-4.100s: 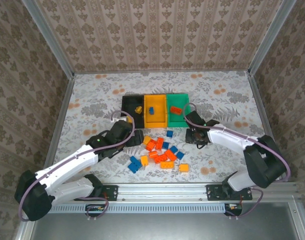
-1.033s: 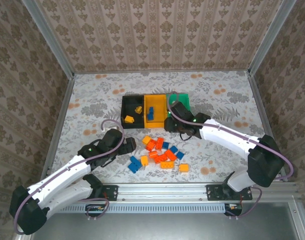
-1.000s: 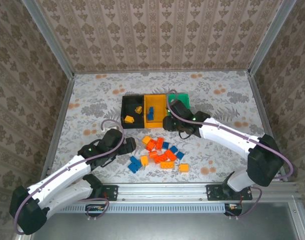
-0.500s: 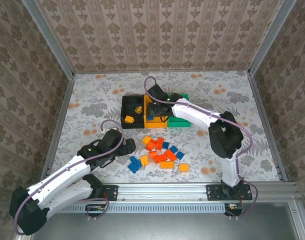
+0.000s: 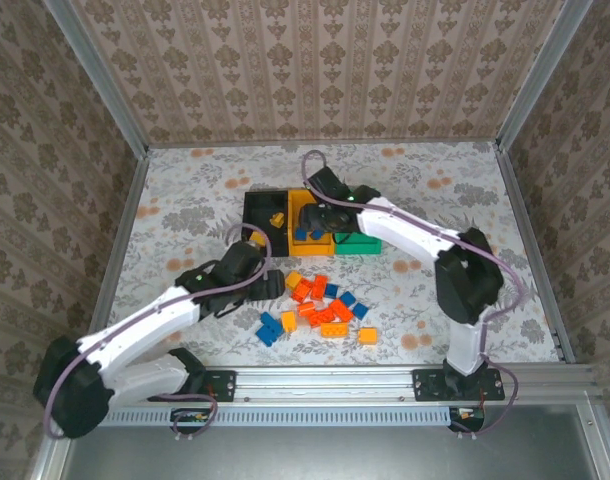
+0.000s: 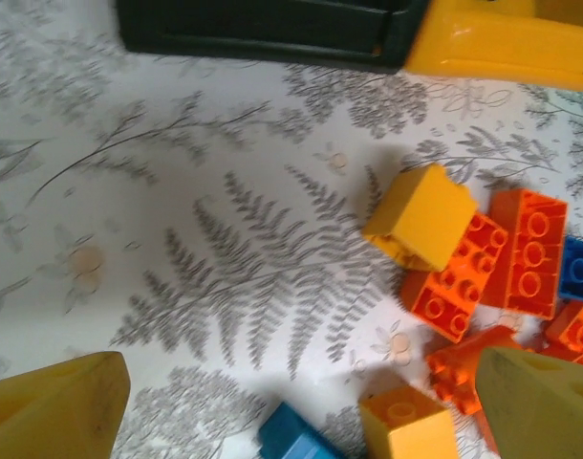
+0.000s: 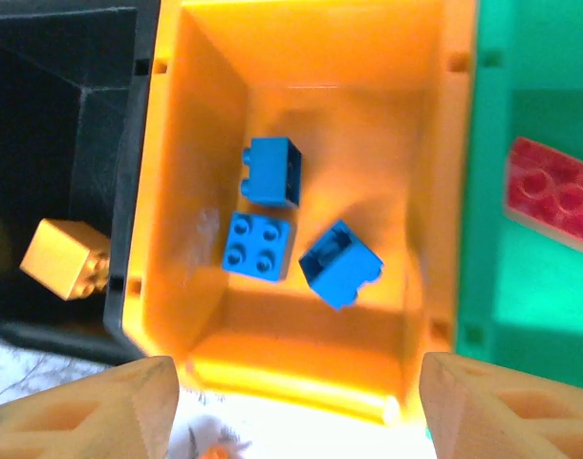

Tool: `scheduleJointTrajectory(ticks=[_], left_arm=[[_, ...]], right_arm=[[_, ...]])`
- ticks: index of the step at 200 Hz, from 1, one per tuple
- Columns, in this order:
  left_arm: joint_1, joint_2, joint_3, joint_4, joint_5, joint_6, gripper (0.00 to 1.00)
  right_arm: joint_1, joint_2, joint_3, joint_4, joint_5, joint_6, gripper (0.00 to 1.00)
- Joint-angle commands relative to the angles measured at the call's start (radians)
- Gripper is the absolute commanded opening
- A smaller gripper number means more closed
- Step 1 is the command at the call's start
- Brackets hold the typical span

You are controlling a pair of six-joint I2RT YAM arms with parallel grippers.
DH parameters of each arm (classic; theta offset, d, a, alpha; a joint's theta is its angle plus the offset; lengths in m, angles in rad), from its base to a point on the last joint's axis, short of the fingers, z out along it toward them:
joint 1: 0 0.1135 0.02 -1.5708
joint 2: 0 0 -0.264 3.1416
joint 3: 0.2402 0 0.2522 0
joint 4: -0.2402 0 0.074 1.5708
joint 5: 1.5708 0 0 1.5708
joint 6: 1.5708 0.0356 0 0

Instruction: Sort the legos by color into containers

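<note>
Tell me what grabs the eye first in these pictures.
A loose heap of orange, yellow and blue plastic bricks lies mid-table, before a row of three small bins. The yellow-orange plastic bin holds three blue bricks, with the right gripper open above it; the left gripper hangs open over the heap's edge.

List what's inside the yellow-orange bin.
Three small blue plastic bricks lie loose on the floor of the yellow-orange open plastic bin. Seen from above, the right arm covers part of that bin.
</note>
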Motion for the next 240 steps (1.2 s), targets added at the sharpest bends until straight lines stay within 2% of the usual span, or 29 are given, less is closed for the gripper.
scheduleJointTrajectory(ticks=[1, 39, 87, 129, 161, 171, 193, 240], left_arm=[[-0.036, 0.120, 0.077, 0.046, 0.030, 0.101, 0.91], [-0.079, 0.288, 0.147, 0.074, -0.025, 0.141, 0.86], [-0.085, 0.420, 0.209, 0.101, -0.071, 0.161, 0.80], [-0.077, 0.465, 0.195, 0.087, -0.085, 0.128, 0.71], [-0.057, 0.424, 0.135, 0.076, -0.112, 0.083, 0.59], [-0.049, 0.401, 0.115, 0.092, -0.097, 0.082, 0.59], [-0.042, 0.411, 0.114, 0.115, -0.062, 0.092, 0.70], [-0.032, 0.498, 0.135, 0.174, -0.084, 0.115, 0.70]], right_arm=[[-0.019, -0.132, -0.127, 0.025, 0.014, 0.042, 0.69], [-0.064, -0.308, -0.324, 0.077, 0.008, 0.067, 0.69], [-0.093, -0.430, -0.428, 0.071, 0.028, 0.074, 0.69], [-0.115, -0.485, -0.458, 0.074, 0.024, 0.074, 0.69], [-0.120, -0.494, -0.457, 0.085, 0.013, 0.075, 0.70], [-0.121, -0.495, -0.456, 0.088, 0.011, 0.077, 0.70], [-0.121, -0.496, -0.454, 0.090, 0.010, 0.079, 0.70], [-0.123, -0.508, -0.460, 0.082, 0.023, 0.077, 0.70]])
